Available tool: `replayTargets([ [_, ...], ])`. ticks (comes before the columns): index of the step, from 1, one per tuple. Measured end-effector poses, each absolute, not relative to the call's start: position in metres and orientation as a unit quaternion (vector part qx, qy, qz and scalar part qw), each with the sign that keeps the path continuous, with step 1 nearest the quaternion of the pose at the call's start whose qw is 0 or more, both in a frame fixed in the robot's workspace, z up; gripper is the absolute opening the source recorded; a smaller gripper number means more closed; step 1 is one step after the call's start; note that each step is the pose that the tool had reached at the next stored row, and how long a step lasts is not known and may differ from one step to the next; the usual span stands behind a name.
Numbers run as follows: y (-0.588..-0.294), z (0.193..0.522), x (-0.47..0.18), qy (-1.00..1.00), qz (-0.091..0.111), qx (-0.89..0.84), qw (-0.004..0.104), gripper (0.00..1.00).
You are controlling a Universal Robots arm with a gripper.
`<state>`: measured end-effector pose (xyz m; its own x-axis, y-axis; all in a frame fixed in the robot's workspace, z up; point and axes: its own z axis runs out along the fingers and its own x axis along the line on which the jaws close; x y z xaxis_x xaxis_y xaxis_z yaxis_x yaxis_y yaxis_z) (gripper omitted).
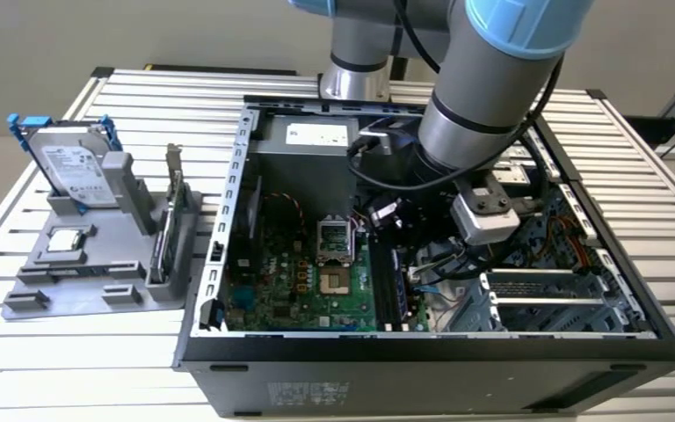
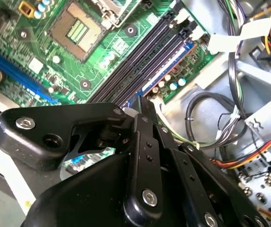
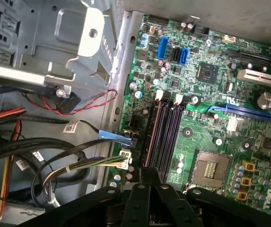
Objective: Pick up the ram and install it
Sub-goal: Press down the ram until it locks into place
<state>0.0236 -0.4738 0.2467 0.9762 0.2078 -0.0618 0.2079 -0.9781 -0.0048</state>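
Observation:
My gripper (image 1: 404, 261) is down inside the open computer case (image 1: 431, 347), under the arm's wrist. In both wrist views its black fingers meet in a narrow tip (image 2: 145, 101) (image 3: 149, 171) over one end of the memory slots (image 3: 164, 135) (image 2: 149, 61). These run as long dark and blue rows on the green motherboard (image 3: 211, 109), and the outermost one, on the cable side, holds the ram. Part of the motherboard shows through the gap in the finger linkage. The shut fingers hold nothing.
The bare processor socket (image 1: 335, 242) (image 3: 211, 168) lies beside the slots. Cable bundles (image 3: 55, 161) and a metal drive cage (image 3: 55, 42) crowd their other side. At the exterior view's left, a grey fixture (image 1: 32, 303) holds a hard drive (image 1: 74, 167) and an upright expansion card (image 1: 164, 237).

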Motion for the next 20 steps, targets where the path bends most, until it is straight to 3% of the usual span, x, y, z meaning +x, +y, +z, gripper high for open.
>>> replayTargets([
  [20, -0.4737, 0.2464, 0.0235, 0.267, -0.03, 0.963, 0.006, 0.0],
])
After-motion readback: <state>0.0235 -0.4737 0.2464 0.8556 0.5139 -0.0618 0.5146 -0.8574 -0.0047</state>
